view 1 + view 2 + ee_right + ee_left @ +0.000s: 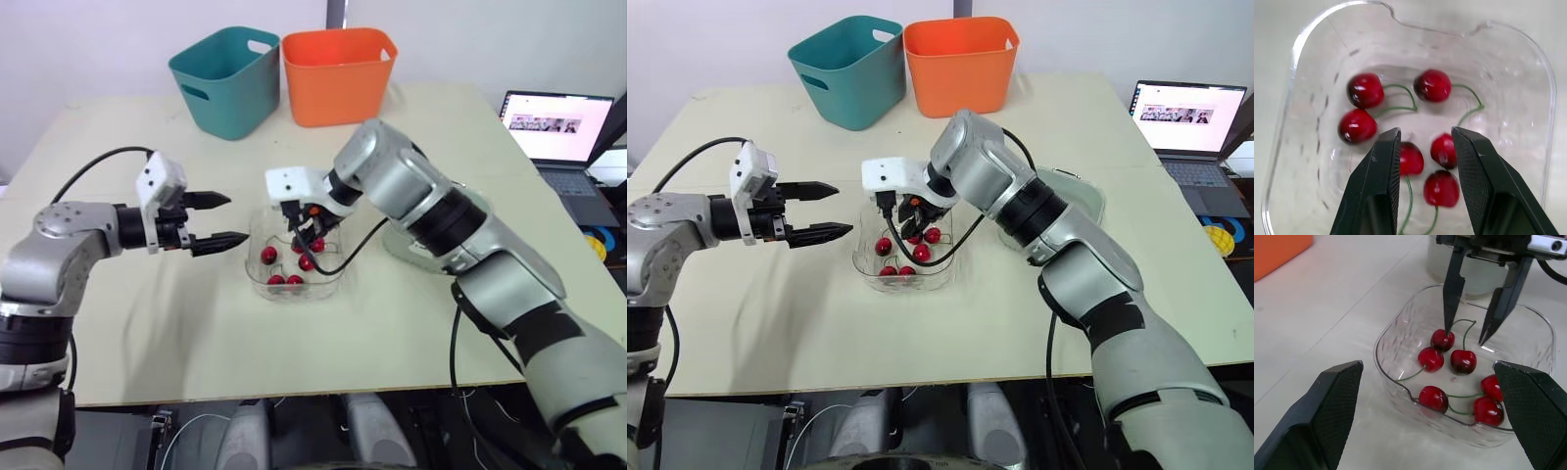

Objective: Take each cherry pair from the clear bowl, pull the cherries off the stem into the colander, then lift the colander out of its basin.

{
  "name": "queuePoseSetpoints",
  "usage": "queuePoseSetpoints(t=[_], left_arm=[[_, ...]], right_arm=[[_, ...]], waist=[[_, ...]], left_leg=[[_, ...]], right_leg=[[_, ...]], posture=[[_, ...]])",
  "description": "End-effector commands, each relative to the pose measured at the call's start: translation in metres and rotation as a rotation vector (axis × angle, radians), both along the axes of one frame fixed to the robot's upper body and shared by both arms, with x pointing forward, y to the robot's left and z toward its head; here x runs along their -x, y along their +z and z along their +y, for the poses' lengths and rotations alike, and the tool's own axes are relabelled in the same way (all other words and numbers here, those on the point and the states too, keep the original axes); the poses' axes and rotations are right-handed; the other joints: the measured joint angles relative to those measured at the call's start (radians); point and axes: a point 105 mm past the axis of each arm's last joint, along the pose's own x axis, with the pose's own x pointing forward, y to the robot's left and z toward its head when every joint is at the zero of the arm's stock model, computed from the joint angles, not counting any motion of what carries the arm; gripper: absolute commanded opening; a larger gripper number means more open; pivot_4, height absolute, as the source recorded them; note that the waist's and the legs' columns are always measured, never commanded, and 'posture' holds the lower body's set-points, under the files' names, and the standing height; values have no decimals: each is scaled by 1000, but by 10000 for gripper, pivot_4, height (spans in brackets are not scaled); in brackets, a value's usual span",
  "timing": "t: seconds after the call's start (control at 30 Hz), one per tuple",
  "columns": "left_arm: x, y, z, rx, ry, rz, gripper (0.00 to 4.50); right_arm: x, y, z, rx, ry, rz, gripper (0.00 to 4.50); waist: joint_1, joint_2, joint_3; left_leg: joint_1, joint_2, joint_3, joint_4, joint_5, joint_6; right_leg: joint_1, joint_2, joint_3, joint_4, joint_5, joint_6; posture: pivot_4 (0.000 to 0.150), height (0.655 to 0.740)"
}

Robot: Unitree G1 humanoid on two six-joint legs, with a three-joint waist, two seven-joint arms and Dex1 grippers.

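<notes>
The table (147,333) carries a teal bin (227,78) and an orange bin (338,73) side by side at its far edge. A laptop (558,127) sits off to the right. A pale basin (1080,191) lies partly hidden behind the right arm. The clear bowl (1391,347) stands mid-table and holds six red cherries (1365,90) on green stems. The right pincer (1425,131) reaches down into the bowl, released, its tips straddling cherries and gripping none. The left pincer (235,217) hovers just left of the bowl, released and empty.
</notes>
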Motion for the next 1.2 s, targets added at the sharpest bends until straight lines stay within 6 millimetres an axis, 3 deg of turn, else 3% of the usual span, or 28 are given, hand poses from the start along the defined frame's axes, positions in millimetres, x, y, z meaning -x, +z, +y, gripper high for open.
queuePoseSetpoints(t=[0.03, 0.2, 0.6, 0.93, 1.2], left_arm=[[-2, 13, 1, -2, -1, -61, 45000], [-3, 14, 2, -3, 2, -66, 45000], [-5, 11, -1, 4, -4, -65, 45000], [-5, 10, -3, 11, -6, -63, 45000], [-5, 9, -5, 21, -7, -64, 45000]], right_arm=[[-1, 6, -1, -22, -17, -42, 21414], [-5, -1, -5, -47, -172, 22, 36991], [-8, -18, -3, -64, -374, 112, 36991], [-20, -28, 1, -50, -442, 23, 36991], [-11, -44, 12, -39, -434, 33, 36991]], waist=[[0, 0, 0], [0, 0, 0], [0, 0, 0], [-1, 0, 0], [-1, 0, 0]], left_leg=[[0, 0, 0, 0, 0, 0], [0, 0, 0, 0, 0, 0], [0, 0, 0, 0, 0, 0], [0, 0, 0, 0, 0, 0], [0, 0, 0, 0, 0, 0]], right_leg=[[0, 0, 0, 0, 0, 0], [0, 0, 0, 1, 0, 0], [0, 0, 0, 1, 0, 0], [0, 0, 0, 0, 0, 0], [0, 0, 0, 0, 0, 0]], posture=[[1500, 7400], [1500, 7400], [1500, 7400], [1500, 7400], [1500, 7400]])
